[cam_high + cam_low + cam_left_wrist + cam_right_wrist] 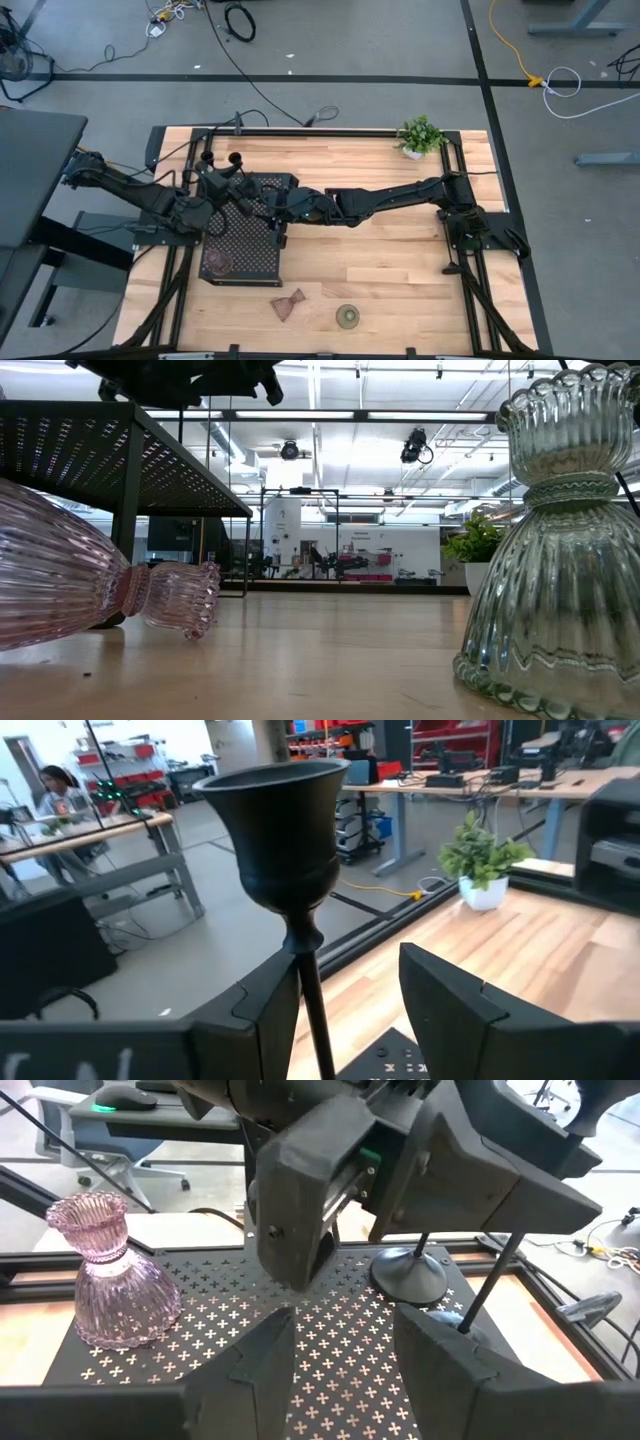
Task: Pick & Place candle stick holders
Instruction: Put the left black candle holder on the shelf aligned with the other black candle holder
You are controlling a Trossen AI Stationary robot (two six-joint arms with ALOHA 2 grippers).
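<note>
Left wrist view: the left pincer (pixel 345 992) stands wide open over the black perforated tray (pixel 255 250). The thin stem of a tall black holder (pixel 285 830) rises between its fingers, close against one and well clear of the other. It has hold of nothing yet. In the right wrist view the right pincer (pixel 335 1342) is also spread and empty. It is low over the tray and faces the left one from just beside it.

The risks, as I judge them:
- If the left pincer closes off-centre, it could push the top-heavy stem sideways before the grip bites and rock its round base (pixel 410 1275) on the tray.
- The two arms crowd the same spot, so a reach by either could strike the other.
- A second tall stem (pixel 492 1280) leans across near one right finger, where a small sideways move would knock it.

On the tray are:
- the stem the left pincer straddles;
- the second stem;
- an upright pink holder (pixel 105 1270) at the near corner.

I cannot place a third tall one for certain.

Off the tray, on the bench (pixel 400 260), another pink holder (pixel 289 305) lies on its side and could roll. The olive-green holder (pixel 347 317) stands upright near it. A potted plant (pixel 420 135) sits at the far edge.
</note>
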